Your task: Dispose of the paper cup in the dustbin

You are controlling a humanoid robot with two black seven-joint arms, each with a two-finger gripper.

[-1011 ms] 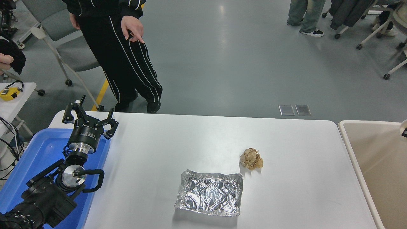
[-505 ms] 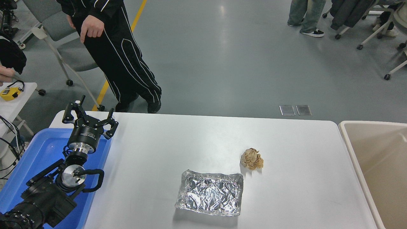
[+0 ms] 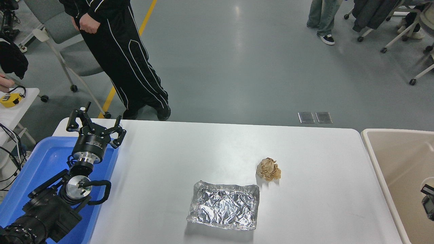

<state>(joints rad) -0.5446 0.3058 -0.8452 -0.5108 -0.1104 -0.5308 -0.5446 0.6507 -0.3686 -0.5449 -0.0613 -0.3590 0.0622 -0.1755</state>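
Two loose items lie on your white counter [image 3: 210, 152]: a crinkled silver foil tray [image 3: 223, 205] near the front middle, and a crumpled brown paper ball [image 3: 268, 169] just beyond its far right corner, close to the tray but apart from it. You will find only the pale rim of the paper cup in the head view; it shows at the picture's right edge, over the inside of the bin.

Your dustbin [image 3: 371, 152], beige with a rounded off-white rim, stands off the counter's right end, its near wall running along that edge and its inside open to the camera. Low on the picture's right edge, over the bin's interior, a small dark part of your right arm [image 3: 428, 200] pokes into view. So little of it shows that you cannot tell how the right gripper stands.

Your left arm is parked at the lower left, over a bright blue plastic tub [image 3: 40, 169] that sits at the counter's left end. The left gripper [image 3: 96, 125] points away from the camera with its fingers spread wide and nothing between them.

Beyond the counter's far edge you have a person in black trousers with white stripes [image 3: 125, 61] standing on the grey floor beside a wheeled chair [image 3: 64, 47]. At the far left a small side table carries a yellow device [image 3: 8, 99].
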